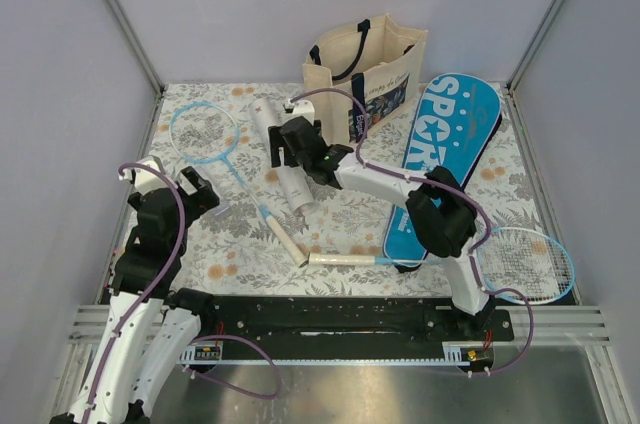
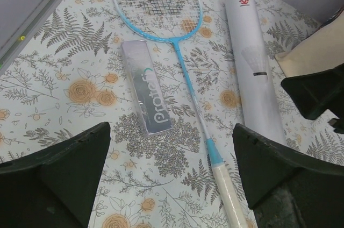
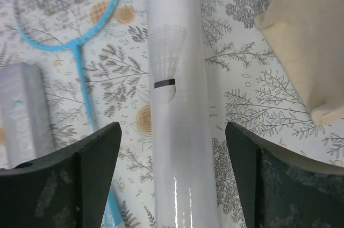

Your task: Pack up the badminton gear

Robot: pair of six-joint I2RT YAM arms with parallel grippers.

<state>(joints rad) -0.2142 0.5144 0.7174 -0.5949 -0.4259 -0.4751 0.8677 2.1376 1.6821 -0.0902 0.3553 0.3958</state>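
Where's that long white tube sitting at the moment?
In the top view the long white tube lies left of centre toward the far side, between a light-blue racket and the cream tote bag, directly under the open right gripper.

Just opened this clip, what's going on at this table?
Badminton gear is being packed up, but nothing is held yet. The right gripper is open and hovers over the white tube, one finger on either side of it. The left gripper, also open, hangs above one racket and a small box. The blue case lies flat on the right, the second racket by the near edge, and the tote bag stands at the back.
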